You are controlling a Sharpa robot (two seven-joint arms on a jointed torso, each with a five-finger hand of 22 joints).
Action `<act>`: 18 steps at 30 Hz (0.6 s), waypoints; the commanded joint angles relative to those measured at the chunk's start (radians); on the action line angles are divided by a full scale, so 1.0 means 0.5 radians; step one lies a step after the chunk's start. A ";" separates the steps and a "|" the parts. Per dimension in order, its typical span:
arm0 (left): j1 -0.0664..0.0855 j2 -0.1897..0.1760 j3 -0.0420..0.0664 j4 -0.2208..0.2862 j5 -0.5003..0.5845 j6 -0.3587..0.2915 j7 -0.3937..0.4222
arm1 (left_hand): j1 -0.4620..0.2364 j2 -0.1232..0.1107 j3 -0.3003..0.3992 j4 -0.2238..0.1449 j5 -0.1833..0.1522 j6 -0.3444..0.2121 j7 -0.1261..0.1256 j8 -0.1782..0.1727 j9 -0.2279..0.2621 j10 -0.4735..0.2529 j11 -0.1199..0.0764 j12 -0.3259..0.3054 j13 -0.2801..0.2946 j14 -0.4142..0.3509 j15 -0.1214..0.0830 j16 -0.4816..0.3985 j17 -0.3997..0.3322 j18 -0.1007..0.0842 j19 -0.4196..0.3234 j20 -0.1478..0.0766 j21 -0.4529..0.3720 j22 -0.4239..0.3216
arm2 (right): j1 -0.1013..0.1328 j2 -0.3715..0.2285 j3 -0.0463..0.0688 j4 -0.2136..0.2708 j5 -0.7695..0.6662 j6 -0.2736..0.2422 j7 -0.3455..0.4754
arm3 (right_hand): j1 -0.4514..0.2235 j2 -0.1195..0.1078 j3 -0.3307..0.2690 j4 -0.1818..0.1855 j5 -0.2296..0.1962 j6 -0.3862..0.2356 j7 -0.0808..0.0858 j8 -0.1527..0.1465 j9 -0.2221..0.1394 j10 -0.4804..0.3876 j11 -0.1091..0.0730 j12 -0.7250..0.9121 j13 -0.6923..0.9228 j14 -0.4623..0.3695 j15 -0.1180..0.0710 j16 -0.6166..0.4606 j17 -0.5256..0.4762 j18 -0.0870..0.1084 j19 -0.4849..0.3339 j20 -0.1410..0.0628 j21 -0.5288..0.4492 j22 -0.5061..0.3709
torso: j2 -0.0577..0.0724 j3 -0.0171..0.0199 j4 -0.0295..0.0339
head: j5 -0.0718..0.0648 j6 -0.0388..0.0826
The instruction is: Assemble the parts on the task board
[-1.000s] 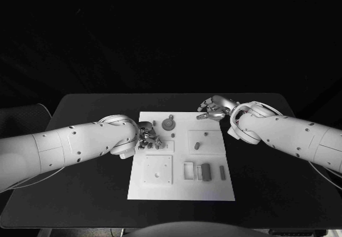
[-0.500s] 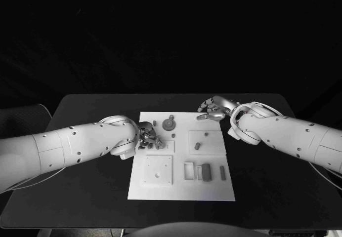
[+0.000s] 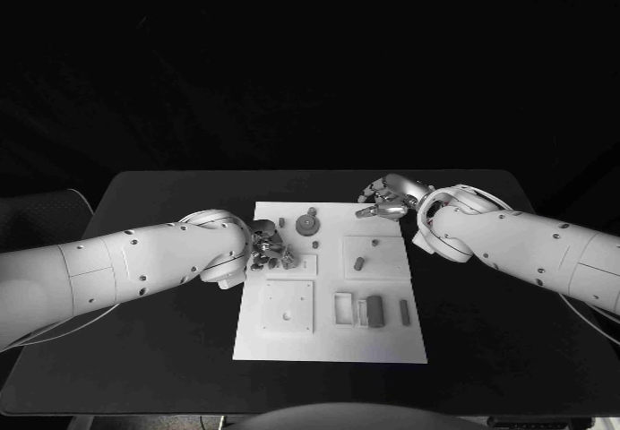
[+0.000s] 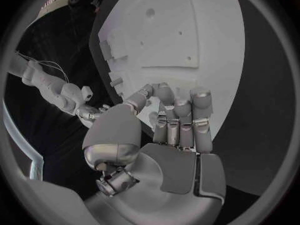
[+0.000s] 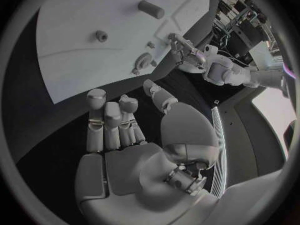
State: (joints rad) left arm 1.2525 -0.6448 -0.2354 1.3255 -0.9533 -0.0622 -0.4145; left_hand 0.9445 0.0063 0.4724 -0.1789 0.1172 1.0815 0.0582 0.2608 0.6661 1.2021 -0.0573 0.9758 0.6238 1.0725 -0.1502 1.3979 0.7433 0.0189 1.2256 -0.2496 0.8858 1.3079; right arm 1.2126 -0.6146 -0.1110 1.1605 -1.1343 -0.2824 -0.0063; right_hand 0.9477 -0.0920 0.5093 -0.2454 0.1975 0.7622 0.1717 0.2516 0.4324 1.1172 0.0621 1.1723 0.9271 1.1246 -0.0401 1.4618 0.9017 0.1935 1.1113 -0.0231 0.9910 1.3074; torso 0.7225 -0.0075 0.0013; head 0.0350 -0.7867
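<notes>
The white task board (image 3: pixel 330 336) lies in the middle of the black table. On it are a round grey part (image 3: pixel 307 224), a short peg (image 3: pixel 357 263), a dark block (image 3: pixel 374 310) and a slim piece (image 3: pixel 403 311). My left hand (image 3: pixel 269 249) sits at the board's left edge, by a small square plate (image 3: pixel 303 264). Its fingers (image 4: pixel 181 117) are curled close to the thumb, and what they hold, if anything, is hidden. My right hand (image 3: pixel 385 199) hovers at the board's far right corner. Its palm (image 5: pixel 125 150) is bare, with the thumb standing apart from the fingers.
A raised square plate (image 3: pixel 286 307) and a frame-shaped recess (image 3: pixel 344 310) take up the board's near half. In the right wrist view the peg (image 5: pixel 151 9) and round part (image 5: pixel 142 62) lie beyond the fingers. Bare black table (image 3: pixel 155 358) surrounds the board.
</notes>
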 commanded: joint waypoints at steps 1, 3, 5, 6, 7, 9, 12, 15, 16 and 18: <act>-0.001 0.001 0.001 0.007 0.009 -0.055 0.026 | 0.142 0.116 0.067 -0.062 0.014 -0.005 0.002 0.015 0.011 0.012 0.008 0.007 0.001 0.003 -0.015 0.008 -0.003 0.180 0.018 -0.001 0.007 0.032 | -0.002 0.001 0.000 0.002 -0.010 0.027 0.011 | -0.025 0.002 -0.002 0.011 0.010 -0.004 0.014 0.010 -0.003 -0.015 0.003 0.014 -0.002 -0.003 -0.007 0.011 -0.003 0.137 0.005 -0.013 -0.008 0.011 | 0.000 -0.0006 0.001 | 0.000 0.000; -0.001 0.000 0.001 0.009 0.008 -0.058 0.026 | 0.144 0.113 0.070 -0.067 0.018 -0.007 0.002 0.016 0.015 0.013 0.008 0.007 0.001 0.004 -0.015 0.008 -0.004 0.180 0.019 -0.001 0.008 0.031 | -0.002 0.001 0.000 0.001 -0.010 0.027 0.011 | -0.025 0.002 -0.002 0.011 0.010 -0.004 0.014 0.010 -0.003 -0.015 0.003 0.014 -0.003 -0.003 -0.007 0.011 -0.003 0.137 0.005 -0.013 -0.008 0.011 | -0.001 -0.0005 0.001 | 0.000 0.001; -0.001 0.000 0.001 0.009 0.009 -0.056 0.027 | 0.145 0.111 0.072 -0.069 0.021 -0.007 0.002 0.017 0.017 0.013 0.008 0.007 0.000 0.005 -0.015 0.008 -0.004 0.180 0.019 -0.001 0.008 0.031 | -0.002 0.001 0.000 0.001 -0.010 0.028 0.011 | -0.025 0.002 -0.002 0.011 0.010 -0.004 0.014 0.010 -0.003 -0.015 0.003 0.014 -0.003 -0.003 -0.007 0.011 -0.003 0.137 0.005 -0.013 -0.008 0.011 | 0.000 -0.0007 0.001 | 0.000 0.001; -0.001 0.000 0.001 0.009 0.009 -0.056 0.028 | 0.146 0.107 0.073 -0.072 0.025 -0.008 0.002 0.017 0.020 0.013 0.008 0.007 0.000 0.006 -0.015 0.008 -0.005 0.180 0.020 -0.001 0.008 0.030 | -0.002 0.001 0.000 0.001 -0.010 0.028 0.011 | -0.025 0.002 -0.002 0.011 0.010 -0.004 0.014 0.010 -0.003 -0.015 0.003 0.014 -0.003 -0.003 -0.007 0.011 -0.003 0.137 0.005 -0.013 -0.008 0.011 | 0.000 -0.0009 0.001 | 0.000 0.001; -0.001 0.000 0.001 0.010 0.010 -0.055 0.030 | 0.147 0.104 0.074 -0.074 0.031 -0.009 0.002 0.018 0.022 0.014 0.008 0.007 0.000 0.007 -0.015 0.008 -0.005 0.180 0.021 -0.001 0.008 0.030 | -0.002 0.001 0.000 0.001 -0.010 0.028 0.011 | -0.025 0.002 -0.002 0.011 0.010 -0.004 0.014 0.010 -0.003 -0.015 0.003 0.014 -0.003 -0.003 -0.007 0.011 -0.003 0.137 0.005 -0.013 -0.008 0.011 | 0.000 -0.0011 0.001 | 0.000 0.000; -0.001 0.001 0.002 0.010 0.011 -0.052 0.032 | 0.146 0.096 0.076 -0.078 0.042 -0.010 0.002 0.019 0.027 0.015 0.008 0.008 -0.001 0.008 -0.015 0.007 -0.006 0.180 0.022 -0.001 0.008 0.029 | -0.003 0.001 0.000 0.000 -0.010 0.028 0.011 | -0.025 0.002 -0.002 0.011 0.010 -0.005 0.014 0.010 -0.003 -0.015 0.003 0.014 -0.003 -0.003 -0.007 0.011 -0.003 0.137 0.005 -0.013 -0.008 0.011 | 0.000 -0.0014 0.001 | 0.000 0.000; -0.001 0.003 0.002 0.010 0.011 -0.046 0.034 | 0.143 0.090 0.080 -0.080 0.071 -0.013 0.002 0.022 0.038 0.017 0.008 0.008 -0.002 0.011 -0.015 0.007 -0.008 0.179 0.025 -0.001 0.009 0.027 | -0.004 0.001 0.000 0.000 -0.010 0.029 0.011 | -0.025 0.002 -0.002 0.012 0.010 -0.005 0.014 0.010 -0.003 -0.015 0.003 0.014 -0.003 -0.003 -0.007 0.011 -0.003 0.137 0.005 -0.013 -0.008 0.011 | 0.000 -0.0017 0.000 | 0.000 0.001; -0.001 0.004 0.002 0.009 0.013 -0.041 0.038 | 0.141 0.089 0.084 -0.082 0.096 -0.014 0.001 0.024 0.046 0.018 0.007 0.008 -0.004 0.012 -0.016 0.007 -0.009 0.179 0.026 -0.001 0.009 0.026 | -0.004 0.001 0.000 0.000 -0.010 0.029 0.012 | -0.025 0.001 -0.002 0.012 0.010 -0.005 0.014 0.010 -0.004 -0.015 0.003 0.014 -0.003 -0.003 -0.007 0.011 -0.003 0.137 0.005 -0.013 -0.008 0.011 | 0.000 -0.0013 0.000 | -0.001 0.002; -0.001 0.005 0.002 0.008 0.013 -0.038 0.039 | 0.141 0.090 0.085 -0.083 0.100 -0.013 0.001 0.025 0.048 0.019 0.007 0.009 -0.004 0.013 -0.016 0.007 -0.009 0.179 0.026 -0.001 0.010 0.026 | -0.004 0.002 0.000 0.000 -0.010 0.029 0.012 | -0.025 0.001 -0.002 0.012 0.010 -0.005 0.014 0.010 -0.004 -0.015 0.003 0.014 -0.003 -0.003 -0.007 0.011 -0.003 0.137 0.005 -0.013 -0.008 0.011 | 0.000 -0.0012 0.000 | -0.001 0.002; -0.001 0.005 0.002 0.008 0.014 -0.038 0.039 | 0.141 0.090 0.086 -0.085 0.104 -0.013 0.001 0.026 0.049 0.019 0.007 0.009 -0.004 0.013 -0.016 0.008 -0.009 0.179 0.027 -0.002 0.010 0.026 | -0.005 0.002 0.000 0.000 -0.010 0.030 0.011 | -0.025 0.001 -0.002 0.012 0.010 -0.005 0.014 0.010 -0.004 -0.015 0.003 0.014 -0.003 -0.003 -0.007 0.011 -0.003 0.137 0.005 -0.013 -0.008 0.011 | 0.000 -0.0007 0.000 | 0.000 0.002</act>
State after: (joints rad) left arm 1.2521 -0.6463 -0.2354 1.3276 -0.9532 -0.0708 -0.4125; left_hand 0.9543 -0.0034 0.4730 -0.1798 0.1657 1.0806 0.0567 0.2702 0.6886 1.2057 -0.0538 0.9758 0.6227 1.0749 -0.1491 1.3973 0.7398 0.0189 1.2332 -0.2499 0.8857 1.3077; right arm 1.2110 -0.6145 -0.1110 1.1600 -1.1343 -0.2813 -0.0063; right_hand 0.9477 -0.0920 0.5093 -0.2455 0.1975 0.7615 0.1714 0.2516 0.4315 1.1172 0.0621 1.1764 0.9272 1.1246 -0.0401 1.4618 0.9018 0.1935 1.1111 -0.0227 0.9910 1.3073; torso 0.7224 -0.0081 0.0015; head 0.0346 -0.7860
